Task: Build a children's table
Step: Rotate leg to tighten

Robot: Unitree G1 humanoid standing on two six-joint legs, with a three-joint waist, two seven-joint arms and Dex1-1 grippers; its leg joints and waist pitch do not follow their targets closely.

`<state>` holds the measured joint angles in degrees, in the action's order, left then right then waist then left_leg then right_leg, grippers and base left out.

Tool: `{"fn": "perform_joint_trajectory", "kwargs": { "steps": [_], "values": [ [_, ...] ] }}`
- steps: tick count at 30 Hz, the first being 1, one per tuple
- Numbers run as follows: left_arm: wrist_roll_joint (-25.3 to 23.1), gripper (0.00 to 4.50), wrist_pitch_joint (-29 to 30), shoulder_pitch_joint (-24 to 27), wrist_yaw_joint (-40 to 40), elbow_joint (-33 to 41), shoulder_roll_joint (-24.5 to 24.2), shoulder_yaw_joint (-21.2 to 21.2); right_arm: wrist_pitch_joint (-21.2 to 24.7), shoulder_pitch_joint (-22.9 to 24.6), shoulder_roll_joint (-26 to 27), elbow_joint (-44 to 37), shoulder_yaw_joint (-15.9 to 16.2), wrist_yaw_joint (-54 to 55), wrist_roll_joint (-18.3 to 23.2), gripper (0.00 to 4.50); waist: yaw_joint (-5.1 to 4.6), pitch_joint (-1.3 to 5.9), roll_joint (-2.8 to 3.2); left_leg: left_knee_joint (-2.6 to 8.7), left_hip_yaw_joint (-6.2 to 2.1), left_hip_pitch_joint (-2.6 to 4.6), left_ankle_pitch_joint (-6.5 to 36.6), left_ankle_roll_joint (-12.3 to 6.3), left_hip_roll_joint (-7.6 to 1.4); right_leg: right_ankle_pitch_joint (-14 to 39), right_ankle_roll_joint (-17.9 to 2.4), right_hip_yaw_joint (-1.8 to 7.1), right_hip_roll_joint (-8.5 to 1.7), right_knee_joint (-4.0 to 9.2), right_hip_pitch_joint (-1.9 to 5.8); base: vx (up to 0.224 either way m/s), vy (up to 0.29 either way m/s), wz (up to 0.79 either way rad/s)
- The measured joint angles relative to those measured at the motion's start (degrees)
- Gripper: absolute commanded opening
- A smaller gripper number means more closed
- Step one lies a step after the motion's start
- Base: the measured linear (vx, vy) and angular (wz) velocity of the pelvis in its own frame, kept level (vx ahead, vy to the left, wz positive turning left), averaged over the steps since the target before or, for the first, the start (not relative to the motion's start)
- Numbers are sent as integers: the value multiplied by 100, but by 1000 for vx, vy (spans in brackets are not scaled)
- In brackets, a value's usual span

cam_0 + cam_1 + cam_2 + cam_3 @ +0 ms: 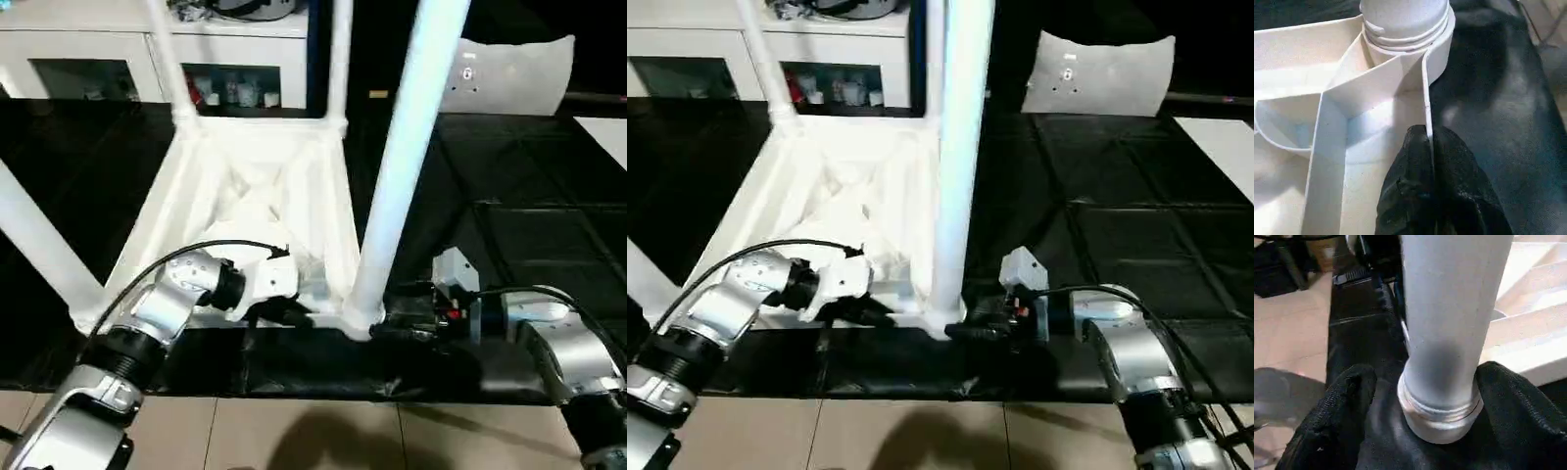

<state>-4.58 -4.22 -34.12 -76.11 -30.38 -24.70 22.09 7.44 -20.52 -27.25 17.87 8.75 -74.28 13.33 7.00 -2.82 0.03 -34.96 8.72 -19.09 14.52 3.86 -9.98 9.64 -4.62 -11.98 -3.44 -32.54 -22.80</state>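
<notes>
The children's table (196, 176) lies upside down on the black mat, ribbed underside up, with its legs standing in the corner sockets. My left gripper (1428, 134) is shut on the thin rim wall of the near side, close to the near right corner socket (1405, 44). The near right leg (407, 147) rises from that socket. My right gripper (1425, 377) is open around the leg's threaded base, one finger (1347, 396) on each side, with a gap showing on one side. In the head view it reaches in from the right (970, 328).
The other legs (167, 59) (39, 245) stick up and outward around the work. White cabinets with glass doors (98, 49) stand behind. A grey-white panel with holes (509, 73) lies at the back right. Tiled floor (294, 431) borders the black mat (529, 245) in front.
</notes>
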Motion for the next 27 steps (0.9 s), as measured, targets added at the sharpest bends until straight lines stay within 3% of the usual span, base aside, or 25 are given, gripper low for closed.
{"fn": "perform_joint_trajectory", "kwargs": {
  "steps": [2,3,6,13,27],
  "values": [
    [22,0,-16,2,-72,20,7,39,-49,-35,46,48,56,-27,1,324,40,1,-3,0,0,0,0,0,0,0,0,0,-1,0,1,0,0,0],
    [32,0,-25,2,-104,28,15,61,-57,-44,78,59,82,-80,2,285,66,1,-4,0,1,0,0,0,0,0,0,0,-2,0,1,0,0,0],
    [41,0,-73,9,-129,56,20,103,-58,-71,107,86,91,-122,3,277,115,2,-4,0,3,0,0,0,0,0,0,1,-4,0,0,0,0,0],
    [45,0,-126,12,-197,61,18,126,-24,-175,117,144,122,-267,53,205,130,3,-8,0,5,0,1,-1,0,1,0,1,-4,-1,0,0,0,0],
    [88,0,-40,17,-296,68,38,149,287,-91,76,-12,167,-361,120,194,156,16,-27,0,5,2,1,0,0,1,1,1,-5,-1,3,0,0,0]
  ]
}}
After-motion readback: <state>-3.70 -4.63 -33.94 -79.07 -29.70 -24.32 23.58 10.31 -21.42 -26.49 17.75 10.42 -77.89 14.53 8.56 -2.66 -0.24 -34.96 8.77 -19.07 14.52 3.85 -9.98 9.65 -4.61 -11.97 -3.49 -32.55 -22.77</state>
